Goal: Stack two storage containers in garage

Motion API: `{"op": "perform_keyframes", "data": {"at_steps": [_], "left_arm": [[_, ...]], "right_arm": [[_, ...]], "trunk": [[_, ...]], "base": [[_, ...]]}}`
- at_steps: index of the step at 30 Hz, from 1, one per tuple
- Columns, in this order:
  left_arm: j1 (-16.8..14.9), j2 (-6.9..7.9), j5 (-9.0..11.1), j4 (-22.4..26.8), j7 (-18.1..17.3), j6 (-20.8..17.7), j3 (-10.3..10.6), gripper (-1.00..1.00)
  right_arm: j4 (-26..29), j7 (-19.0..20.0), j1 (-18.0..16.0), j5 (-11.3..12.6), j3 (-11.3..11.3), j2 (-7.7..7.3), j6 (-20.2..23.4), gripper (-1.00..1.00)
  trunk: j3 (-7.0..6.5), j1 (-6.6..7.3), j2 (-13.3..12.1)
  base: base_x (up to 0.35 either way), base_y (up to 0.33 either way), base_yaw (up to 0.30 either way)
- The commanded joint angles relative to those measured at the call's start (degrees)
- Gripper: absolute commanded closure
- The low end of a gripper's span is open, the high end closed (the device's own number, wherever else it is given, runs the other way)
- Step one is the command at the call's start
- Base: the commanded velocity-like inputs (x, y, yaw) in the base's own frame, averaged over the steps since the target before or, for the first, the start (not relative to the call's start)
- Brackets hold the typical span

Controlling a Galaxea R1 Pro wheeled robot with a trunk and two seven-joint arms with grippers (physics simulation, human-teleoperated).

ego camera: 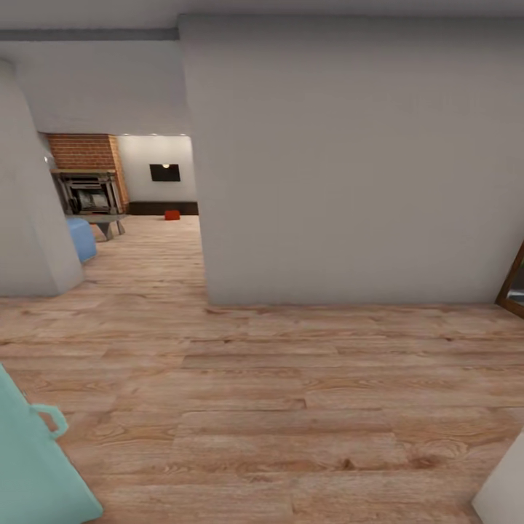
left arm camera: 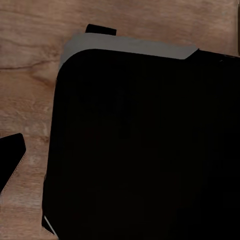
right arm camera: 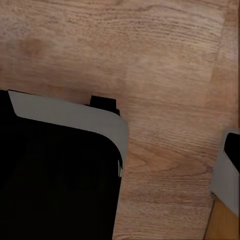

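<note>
Far down the corridor, in the head view, one small orange-red storage container point(ego camera: 172, 215) sits on the light wood planks of the living room point(ego camera: 156, 218), below the black wall TV point(ego camera: 165, 172). The second container is out of view, and so are the garage and its concrete floor. The red brick column point(ego camera: 86, 151) and one end of the blue sofa point(ego camera: 82, 239) stand at the left of that room. Both wrist views look down at my own dark base point(left arm camera: 140, 150) over wood planks point(right arm camera: 165, 65).
A wide white wall point(ego camera: 349, 167) blocks the way straight ahead, and the opening to the living room lies left of it. Another white wall corner point(ego camera: 29, 218) stands at the left. A teal object point(ego camera: 36, 458) is close at lower left, a white edge point(ego camera: 502, 487) at lower right, and a wooden frame point(ego camera: 513, 284) at the right.
</note>
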State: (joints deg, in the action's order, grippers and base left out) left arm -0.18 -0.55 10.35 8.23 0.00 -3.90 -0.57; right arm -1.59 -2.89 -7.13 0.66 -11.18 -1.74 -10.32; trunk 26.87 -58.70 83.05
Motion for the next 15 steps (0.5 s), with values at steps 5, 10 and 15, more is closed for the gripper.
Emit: {"op": "perform_keyframes", "data": {"at_steps": [5,10,15], "left_arm": [[0.0,-0.04,0.5,0.1,0.0,-0.4,0.0,-1.00],[0.0,-0.06,0.5,0.1,0.0,-0.4,0.0,-1.00],[0.0,-0.06,0.5,0.1,0.0,-0.3,0.0,-1.00]], "right_arm": [[-0.2,-0.3,-0.1,-0.1,-0.4,-0.01,-0.2,-1.00],[-0.2,-0.6,-0.1,0.0,-0.4,-0.02,-0.1,-1.00],[-0.2,-0.7,-0.1,-0.3,-0.5,0.03,0.2,-1.00]], "trunk": [[0.06,-0.03,0.0],[0.06,-0.03,0.0],[0.06,-0.03,0.0]], "base": [[0.322,0.000,0.000],[0.322,0.000,0.000],[0.322,0.000,0.000]]}}
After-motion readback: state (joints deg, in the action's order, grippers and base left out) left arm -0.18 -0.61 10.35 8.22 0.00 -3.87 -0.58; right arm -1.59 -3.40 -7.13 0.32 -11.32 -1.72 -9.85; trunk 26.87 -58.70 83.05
